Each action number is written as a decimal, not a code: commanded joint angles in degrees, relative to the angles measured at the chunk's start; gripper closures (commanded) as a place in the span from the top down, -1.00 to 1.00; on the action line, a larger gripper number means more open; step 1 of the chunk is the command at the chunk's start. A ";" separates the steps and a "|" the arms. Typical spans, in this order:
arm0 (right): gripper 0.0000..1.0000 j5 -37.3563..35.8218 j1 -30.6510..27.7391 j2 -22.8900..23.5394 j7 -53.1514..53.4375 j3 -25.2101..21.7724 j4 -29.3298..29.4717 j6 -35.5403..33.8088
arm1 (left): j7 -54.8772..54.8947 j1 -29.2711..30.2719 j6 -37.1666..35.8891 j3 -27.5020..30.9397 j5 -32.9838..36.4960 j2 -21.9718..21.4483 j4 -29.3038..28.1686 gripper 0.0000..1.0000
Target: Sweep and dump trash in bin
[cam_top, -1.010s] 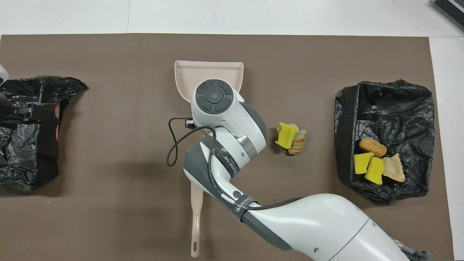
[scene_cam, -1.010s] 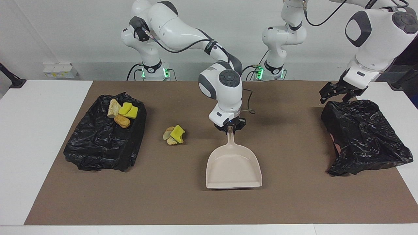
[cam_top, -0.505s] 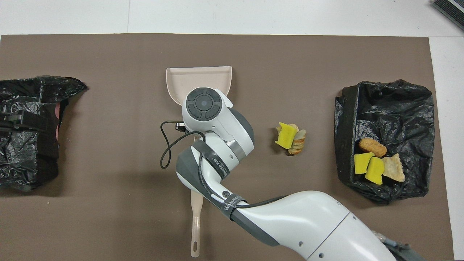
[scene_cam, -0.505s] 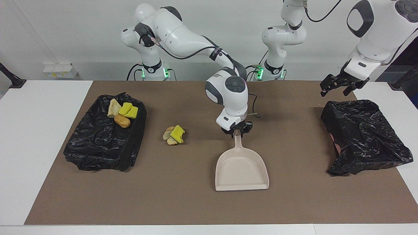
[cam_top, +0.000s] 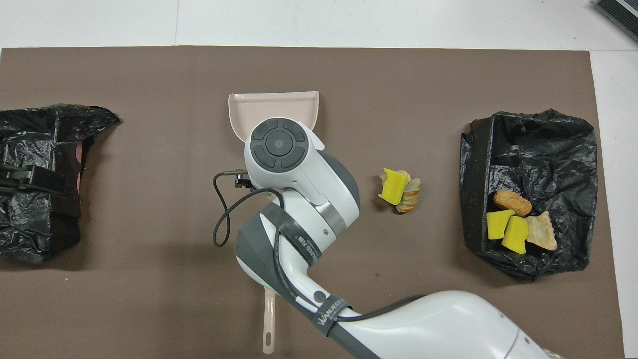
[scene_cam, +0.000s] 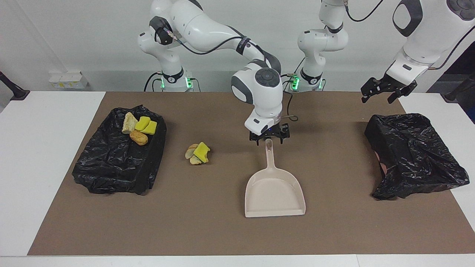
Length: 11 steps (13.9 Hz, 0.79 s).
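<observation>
Your right gripper [scene_cam: 269, 140] hovers just over the handle tip of the beige plastic dustpan [scene_cam: 274, 194], fingers spread and holding nothing; the handle's long axis points toward the robots. The small pile of yellow sponge and tan rock-like trash [scene_cam: 197, 153] lies beside it, toward the right arm's end. Your left gripper [scene_cam: 386, 91] waits open above the crumpled black bag [scene_cam: 412, 155].
</observation>
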 commanded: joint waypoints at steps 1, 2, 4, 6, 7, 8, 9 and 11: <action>1.00 4.81 -0.27 -11.13 -1.54 0.98 -15.02 1.28 | 0.58 -3.72 1.85 0.30 0.48 -0.97 -1.87 1.00; 1.00 6.84 0.07 -13.69 -2.41 1.07 -18.63 1.28 | 1.54 -5.13 2.29 0.30 0.48 -0.62 -2.21 1.00; 1.00 9.13 2.00 -18.35 -2.69 1.69 -27.06 4.16 | 1.11 -8.46 4.74 0.39 0.48 0.00 -3.27 1.00; 1.00 12.12 4.89 -21.18 -2.25 1.69 -33.75 8.82 | 0.94 -11.72 5.54 0.39 0.65 2.01 -3.27 1.00; 1.00 12.48 6.74 -20.93 -1.55 1.78 -35.87 11.10 | 0.94 -13.48 6.16 0.39 0.91 3.24 -3.19 1.00; 1.00 12.48 8.32 -20.66 -1.28 1.69 -37.98 13.73 | 0.85 -14.63 7.47 0.39 0.92 4.38 -3.27 1.00; 1.00 12.48 9.30 -21.01 -1.28 1.69 -40.35 15.85 | 0.50 -15.60 8.79 0.39 0.83 5.79 -3.27 1.00; 1.00 12.57 10.88 -21.97 -1.11 1.78 -42.74 16.66 | -0.81 -18.31 11.25 0.39 0.74 7.90 -3.18 1.00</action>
